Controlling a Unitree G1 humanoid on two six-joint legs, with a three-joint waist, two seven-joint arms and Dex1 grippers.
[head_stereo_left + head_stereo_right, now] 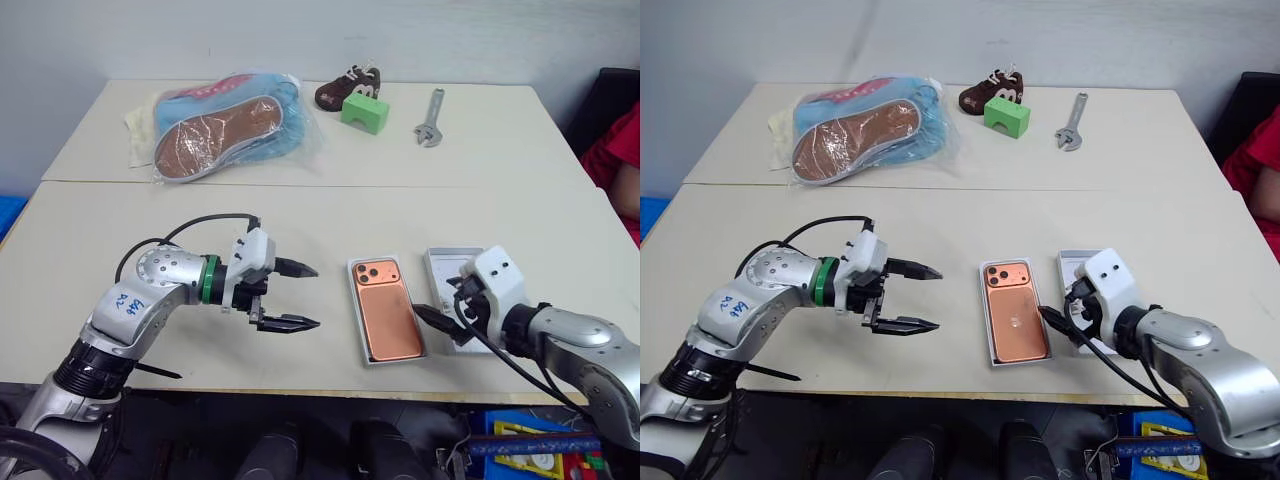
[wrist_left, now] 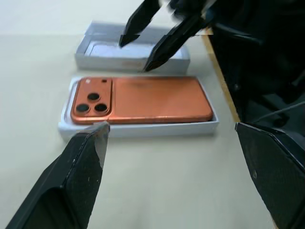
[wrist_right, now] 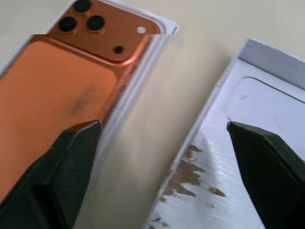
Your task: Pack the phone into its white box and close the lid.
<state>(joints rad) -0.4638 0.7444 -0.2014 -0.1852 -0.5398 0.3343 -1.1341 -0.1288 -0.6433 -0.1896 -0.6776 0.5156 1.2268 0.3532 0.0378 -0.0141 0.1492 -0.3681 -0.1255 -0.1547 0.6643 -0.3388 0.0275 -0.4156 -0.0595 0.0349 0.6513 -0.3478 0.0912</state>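
The phone (image 1: 386, 311) lay camera-up in the white box (image 2: 138, 129); the right gripper (image 1: 440, 323) (empty, jaws apart) hovered over the lid (image 3: 267, 102), likely to lift it, while the left gripper (image 1: 298, 296) gaped empty.

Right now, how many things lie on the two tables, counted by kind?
Phone (orange, in a white tray): 1
White trays, with the lid beside it: 2
Bagged blue slippers: 1
Small brown shoe: 1
Green block: 1
Adjustable wrench: 1
Total: 7
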